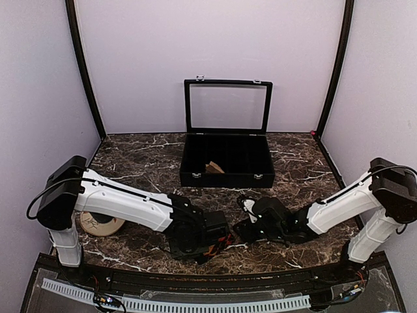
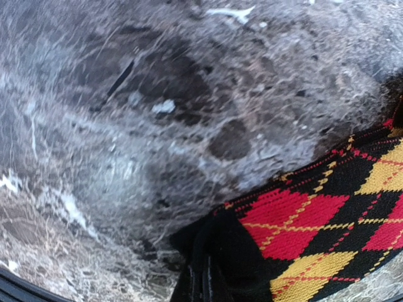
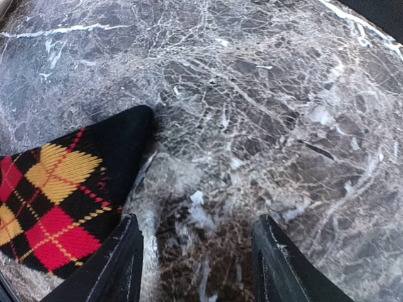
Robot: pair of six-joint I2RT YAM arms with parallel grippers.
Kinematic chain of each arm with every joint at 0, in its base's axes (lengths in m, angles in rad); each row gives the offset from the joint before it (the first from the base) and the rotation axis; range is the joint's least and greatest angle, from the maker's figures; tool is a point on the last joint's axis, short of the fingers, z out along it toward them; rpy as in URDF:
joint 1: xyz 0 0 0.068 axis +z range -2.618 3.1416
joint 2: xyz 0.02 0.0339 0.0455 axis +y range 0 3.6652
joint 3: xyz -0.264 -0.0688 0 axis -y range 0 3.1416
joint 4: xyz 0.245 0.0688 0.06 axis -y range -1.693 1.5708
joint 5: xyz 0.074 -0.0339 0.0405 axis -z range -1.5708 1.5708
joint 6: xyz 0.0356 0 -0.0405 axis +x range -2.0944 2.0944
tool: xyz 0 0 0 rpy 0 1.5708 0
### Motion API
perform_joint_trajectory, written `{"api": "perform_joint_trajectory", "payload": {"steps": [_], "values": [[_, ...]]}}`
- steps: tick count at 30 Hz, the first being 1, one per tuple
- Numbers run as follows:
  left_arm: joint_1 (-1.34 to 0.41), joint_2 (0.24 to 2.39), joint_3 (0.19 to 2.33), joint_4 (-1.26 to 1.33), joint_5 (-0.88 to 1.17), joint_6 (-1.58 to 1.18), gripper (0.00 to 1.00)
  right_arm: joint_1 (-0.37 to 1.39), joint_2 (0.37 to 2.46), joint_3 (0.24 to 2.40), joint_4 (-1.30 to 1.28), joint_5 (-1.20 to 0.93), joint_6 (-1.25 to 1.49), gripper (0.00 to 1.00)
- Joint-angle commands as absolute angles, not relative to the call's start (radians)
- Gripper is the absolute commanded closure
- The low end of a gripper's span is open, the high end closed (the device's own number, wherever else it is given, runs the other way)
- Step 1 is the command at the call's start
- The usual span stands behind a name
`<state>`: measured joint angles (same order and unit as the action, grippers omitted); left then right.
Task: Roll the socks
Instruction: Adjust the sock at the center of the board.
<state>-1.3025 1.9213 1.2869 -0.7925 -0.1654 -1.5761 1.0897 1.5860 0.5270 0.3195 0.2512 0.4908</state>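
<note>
An argyle sock, black with red and yellow diamonds, lies on the dark marble table. My left gripper is shut on the sock's black end at the bottom of the left wrist view. In the right wrist view the sock lies at the left, its black tip beside my left finger. My right gripper is open and empty over bare marble, just right of the sock. In the top view both grippers meet near the front middle, the left and the right, and mostly hide the sock.
A black case with its glass lid raised stands at the back middle, a brown item inside. A pale hat lies by the left arm's base. Lilac walls close in on three sides.
</note>
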Motion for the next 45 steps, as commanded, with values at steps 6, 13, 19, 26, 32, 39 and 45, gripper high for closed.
{"api": "perform_joint_trajectory", "payload": {"steps": [6, 13, 19, 26, 32, 39, 45], "values": [[-1.253, 1.979, 1.285, -0.776, -0.282, -1.428, 0.99, 1.081, 1.511, 0.524, 0.238, 0.260, 0.474, 0.45], [-1.188, 2.006, 1.323, -0.789, -0.369, -1.289, 0.98, 1.081, 1.473, 0.535, 0.194, 0.288, 0.464, 0.44], [-1.135, 2.028, 1.348, -0.755, -0.444, -1.130, 0.97, 1.082, 1.456, 0.551, 0.163, 0.299, 0.459, 0.44], [-1.087, 2.031, 1.335, -0.631, -0.468, -0.947, 0.90, 1.082, 1.455, 0.580, 0.132, 0.306, 0.453, 0.39], [-1.080, 2.026, 1.353, -0.619, -0.484, -0.885, 0.57, 1.080, 1.461, 0.611, 0.113, 0.321, 0.448, 0.36], [-1.080, 1.966, 1.351, -0.652, -0.502, -0.908, 0.44, 1.059, 1.469, 0.643, 0.104, 0.327, 0.436, 0.34], [-1.080, 1.885, 1.344, -0.684, -0.517, -0.946, 0.42, 1.028, 1.486, 0.668, 0.108, 0.320, 0.425, 0.34]]}}
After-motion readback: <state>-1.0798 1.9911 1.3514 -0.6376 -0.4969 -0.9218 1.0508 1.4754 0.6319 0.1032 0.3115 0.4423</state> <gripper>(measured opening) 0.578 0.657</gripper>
